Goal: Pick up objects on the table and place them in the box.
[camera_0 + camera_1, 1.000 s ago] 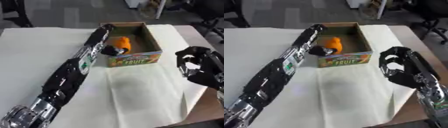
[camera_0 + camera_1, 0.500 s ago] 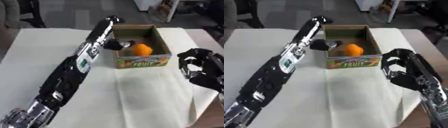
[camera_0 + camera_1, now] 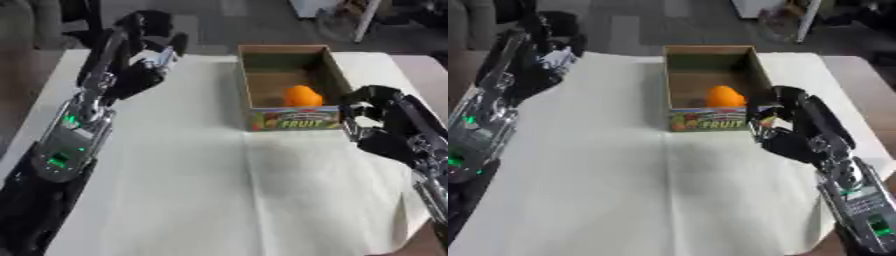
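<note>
White cloth (image 3: 219, 190) covers the table; grey floor (image 3: 210, 20) behind, w/ a white furniture leg (image 3: 363, 22) upper right.

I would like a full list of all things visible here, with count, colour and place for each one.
box: one, brown cardboard with a colourful FRUIT label on its front, open top, on the far middle of the table.
orange object: one, orange, round, inside the box near its front wall.
table: one, covered in a pale cream cloth, fills most of the view.
left hand: one, black, over the far left part of the table, apart from the box, holds nothing; its fingers are too unclear to judge.
right hand: one, black with silver parts, fingers curled, holds nothing, just right of the box's front corner.
</note>
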You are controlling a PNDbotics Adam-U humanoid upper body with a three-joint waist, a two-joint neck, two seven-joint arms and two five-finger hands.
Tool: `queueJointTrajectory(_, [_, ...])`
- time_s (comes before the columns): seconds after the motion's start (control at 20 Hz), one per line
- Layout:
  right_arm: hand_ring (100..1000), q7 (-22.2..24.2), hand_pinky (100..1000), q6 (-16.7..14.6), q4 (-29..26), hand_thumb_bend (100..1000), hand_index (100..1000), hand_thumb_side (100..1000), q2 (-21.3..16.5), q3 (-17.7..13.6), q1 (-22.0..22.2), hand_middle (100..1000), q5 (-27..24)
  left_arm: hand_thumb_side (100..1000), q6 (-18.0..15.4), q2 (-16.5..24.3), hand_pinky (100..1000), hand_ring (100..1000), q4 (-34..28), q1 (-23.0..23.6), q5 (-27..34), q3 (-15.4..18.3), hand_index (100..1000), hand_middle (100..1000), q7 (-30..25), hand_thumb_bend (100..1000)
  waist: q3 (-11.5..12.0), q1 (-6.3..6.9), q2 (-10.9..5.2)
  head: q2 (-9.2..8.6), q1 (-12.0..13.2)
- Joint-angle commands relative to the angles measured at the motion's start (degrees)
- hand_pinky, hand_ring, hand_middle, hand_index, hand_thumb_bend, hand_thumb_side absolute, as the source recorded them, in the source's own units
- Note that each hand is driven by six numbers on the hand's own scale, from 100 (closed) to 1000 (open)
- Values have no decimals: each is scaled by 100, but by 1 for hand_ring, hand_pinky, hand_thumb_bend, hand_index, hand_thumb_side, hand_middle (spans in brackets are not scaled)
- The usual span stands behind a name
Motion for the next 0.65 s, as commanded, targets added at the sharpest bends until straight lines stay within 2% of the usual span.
queueJointTrajectory(0.05, [767,-80,613,-9,-87,100,552,100,-153,-118,-31,541,7,483,-153,146,677,752,-421,310,358,310,767,665,285,291,39,12,-81,75,-33])
queueJointTrajectory(0.25, [766,-159,613,-4,-102,100,569,100,-139,-192,28,542,-12,496,-254,45,676,753,-469,715,394,474,768,665,375,265,98,19,-64,108,-26])
queueJointTrajectory(0.5, [766,-180,613,0,-106,100,569,100,-137,-201,38,542,-18,496,-268,20,676,753,-472,769,382,497,768,665,391,265,105,20,-61,113,-26])
queueJointTrajectory(0.55, [766,-181,613,0,-107,100,598,207,-136,-202,38,547,-18,496,-268,20,676,753,-472,770,382,497,768,665,391,265,105,20,-61,115,-24])
queueJointTrajectory(0.6, [766,-211,613,-5,-113,100,599,100,-127,-233,41,542,-29,518,-257,-22,675,753,-443,812,384,526,770,668,406,231,132,28,-48,117,-19])
queueJointTrajectory(0.65, [766,-234,613,-8,-121,100,602,100,-124,-259,49,543,-37,515,-270,-105,675,752,-428,893,358,555,771,666,410,223,157,36,-44,124,-19])
